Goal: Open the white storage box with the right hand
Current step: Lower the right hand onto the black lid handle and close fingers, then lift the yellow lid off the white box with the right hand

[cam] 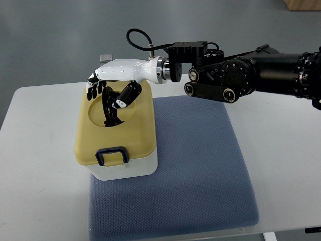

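A white storage box with a yellow lid stands on the left part of a blue-grey mat. The lid has a round recess and a dark latch handle at its near edge. It looks closed. My right arm comes in from the right edge. Its white and black hand is over the far half of the lid, fingers curled down into the round recess. I cannot tell whether they grip the lid. The left arm is out of view.
The blue-grey mat lies on a white table and reaches its near edge. A small grey object sits just behind the box. Grey floor lies beyond the table.
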